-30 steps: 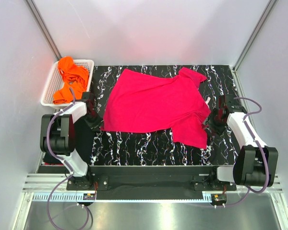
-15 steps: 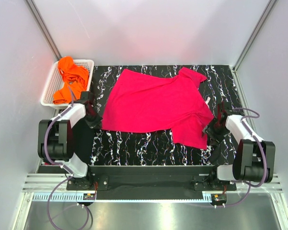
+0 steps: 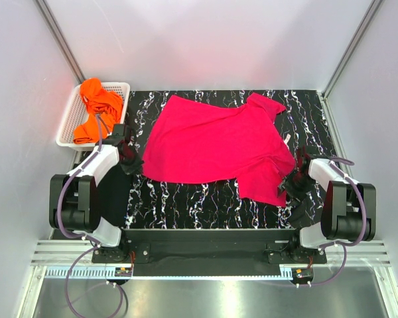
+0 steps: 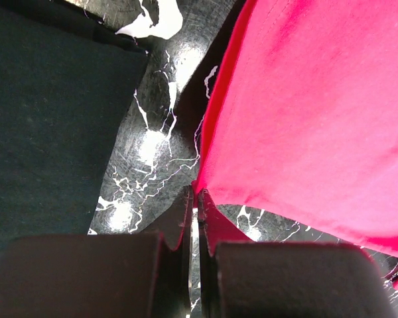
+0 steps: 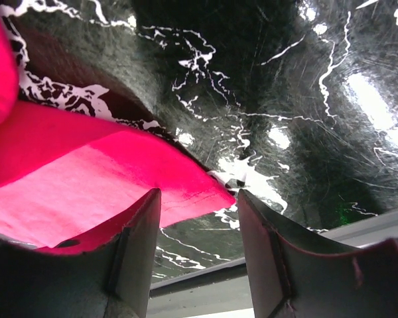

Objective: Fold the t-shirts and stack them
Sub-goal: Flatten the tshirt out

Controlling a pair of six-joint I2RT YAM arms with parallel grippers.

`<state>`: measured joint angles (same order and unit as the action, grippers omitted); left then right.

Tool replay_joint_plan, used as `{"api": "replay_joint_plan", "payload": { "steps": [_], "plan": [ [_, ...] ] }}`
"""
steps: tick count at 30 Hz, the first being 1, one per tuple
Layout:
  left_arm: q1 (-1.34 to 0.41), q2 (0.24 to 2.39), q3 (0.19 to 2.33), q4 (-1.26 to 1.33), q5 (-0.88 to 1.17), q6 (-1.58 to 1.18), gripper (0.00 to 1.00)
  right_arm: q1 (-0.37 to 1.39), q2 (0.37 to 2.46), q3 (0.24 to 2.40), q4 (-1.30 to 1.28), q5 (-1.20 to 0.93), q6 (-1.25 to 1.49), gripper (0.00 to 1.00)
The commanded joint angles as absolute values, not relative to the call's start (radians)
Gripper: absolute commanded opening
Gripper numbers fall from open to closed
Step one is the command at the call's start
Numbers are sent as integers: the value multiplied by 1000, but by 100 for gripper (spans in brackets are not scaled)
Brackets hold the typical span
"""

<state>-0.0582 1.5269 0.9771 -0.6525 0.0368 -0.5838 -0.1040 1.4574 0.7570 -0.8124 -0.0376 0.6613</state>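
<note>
Left gripper (image 3: 129, 159), from above: at the near left corner of the pink t-shirt (image 3: 212, 142). Right gripper (image 3: 293, 184): at the near right sleeve. Shirt spread flat on the black mat (image 3: 205, 199), long way running left to right, between both grippers. One pink t-shirt. Orange t-shirts (image 3: 96, 109) bunched in one white basket (image 3: 66, 122), far left; too bunched to count.

From the left wrist: fingers (image 4: 184, 225) pressed together, pinching the pink corner. One black t-shirt (image 4: 46, 119) folded flat, just left.

From the right wrist: fingers (image 5: 136, 252) spread apart, pink edge lying between, not pinched yet. Probably next: closing there.
</note>
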Motion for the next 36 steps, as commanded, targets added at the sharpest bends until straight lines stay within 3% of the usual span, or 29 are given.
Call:
{"api": "replay_joint_plan", "payload": {
  "steps": [1, 6, 7, 10, 14, 19, 27, 33, 36],
  "plan": [
    [-58, 1494, 1012, -624, 17, -565, 0, -107, 1463, 739, -782, -14, 703, 57],
    [-58, 1493, 1020, -624, 17, -563, 0, -107, 1443, 718, -738, 21, 736, 55],
    [-58, 1493, 1022, -624, 20, -564, 0, -107, 1442, 707, -730, 23, 742, 49],
    [-58, 1486, 1023, -623, 25, -566, 0, -107, 1442, 686, -690, 26, 772, 48],
    [-58, 1471, 1025, -627, 28, -566, 0, -107, 1418, 683, -684, 41, 790, 20],
    [-58, 1411, 1055, -647, 23, -560, 0, -107, 1299, 805, -768, 54, 788, 0],
    [-72, 1345, 1238, -658, 38, -575, 0, -112, 1295, 1251, -847, 184, 724, 0],
    [-80, 1330, 1481, -539, 101, -577, 0, -121, 1377, 1711, -830, 248, 657, 0],
    [-81, 1318, 1613, -496, 158, -560, 0, -123, 1345, 1825, -766, 284, 626, 0]
  ]
}}
